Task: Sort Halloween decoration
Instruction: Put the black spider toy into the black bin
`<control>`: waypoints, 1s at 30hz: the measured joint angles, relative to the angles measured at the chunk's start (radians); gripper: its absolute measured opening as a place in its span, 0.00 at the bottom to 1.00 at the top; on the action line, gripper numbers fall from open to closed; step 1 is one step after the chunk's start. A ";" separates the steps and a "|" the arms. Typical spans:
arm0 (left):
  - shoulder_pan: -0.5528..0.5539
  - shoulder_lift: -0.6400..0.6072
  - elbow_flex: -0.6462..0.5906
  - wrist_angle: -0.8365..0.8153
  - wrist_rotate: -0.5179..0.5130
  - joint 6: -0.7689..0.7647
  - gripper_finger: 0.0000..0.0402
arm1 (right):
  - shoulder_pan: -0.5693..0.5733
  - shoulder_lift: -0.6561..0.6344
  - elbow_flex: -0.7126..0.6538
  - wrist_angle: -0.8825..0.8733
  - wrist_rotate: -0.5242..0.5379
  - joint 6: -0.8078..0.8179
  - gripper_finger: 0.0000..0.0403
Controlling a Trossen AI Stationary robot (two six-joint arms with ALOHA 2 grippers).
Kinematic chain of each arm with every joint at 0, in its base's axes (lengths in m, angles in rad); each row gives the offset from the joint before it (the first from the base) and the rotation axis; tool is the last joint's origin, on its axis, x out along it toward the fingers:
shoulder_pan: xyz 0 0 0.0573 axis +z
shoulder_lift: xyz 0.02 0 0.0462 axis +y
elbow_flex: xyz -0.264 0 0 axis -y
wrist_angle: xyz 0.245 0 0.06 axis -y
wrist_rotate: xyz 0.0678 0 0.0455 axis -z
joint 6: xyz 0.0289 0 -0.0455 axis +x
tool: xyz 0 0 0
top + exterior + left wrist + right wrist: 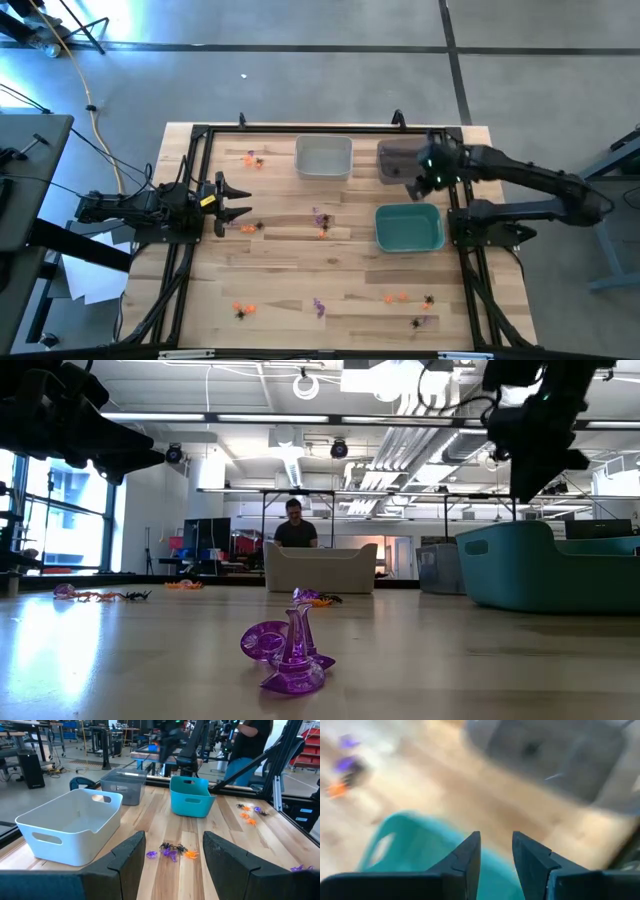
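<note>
The Halloween decoration lies as small orange, purple and black trinkets scattered on the wooden table: one cluster (320,220) at mid-table, one (252,158) at far left, others (243,309) (410,300) along the near edge. A purple piece (290,650) stands close in the low view. My right gripper (496,847) hangs open and empty above the gap between the teal bin (409,227) and the dark bin (400,160). My left gripper (172,851) waits open at the table's left, pointing level at the mid-table trinkets (172,851).
A white bin (323,157) stands at the far middle, the dark bin beside it, the teal bin nearer at right. A black frame (200,135) runs around the table. A person (295,528) stands behind the far edge. A cluster of trinkets lies at the centre.
</note>
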 joint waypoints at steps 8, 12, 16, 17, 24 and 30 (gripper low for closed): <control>0.000 0.000 0.000 0.000 0.000 0.000 0.46 | 0.612 0.013 0.000 0.086 0.114 0.576 0.21; 0.000 0.000 0.000 0.000 0.000 0.000 0.46 | 0.894 0.108 0.000 0.162 0.197 0.882 0.19; 0.000 0.000 0.000 0.000 0.000 0.000 0.46 | 1.117 0.222 0.000 0.276 0.270 1.155 0.16; 0.000 0.000 0.000 0.000 0.000 0.000 0.46 | 1.161 0.251 0.000 0.309 0.292 1.214 0.16; 0.000 0.000 0.000 0.000 0.000 0.000 0.46 | 1.336 0.507 0.189 0.257 0.349 1.450 0.13; 0.000 0.000 0.000 0.000 0.000 0.000 0.46 | 1.363 0.757 0.552 -0.097 0.215 1.480 0.12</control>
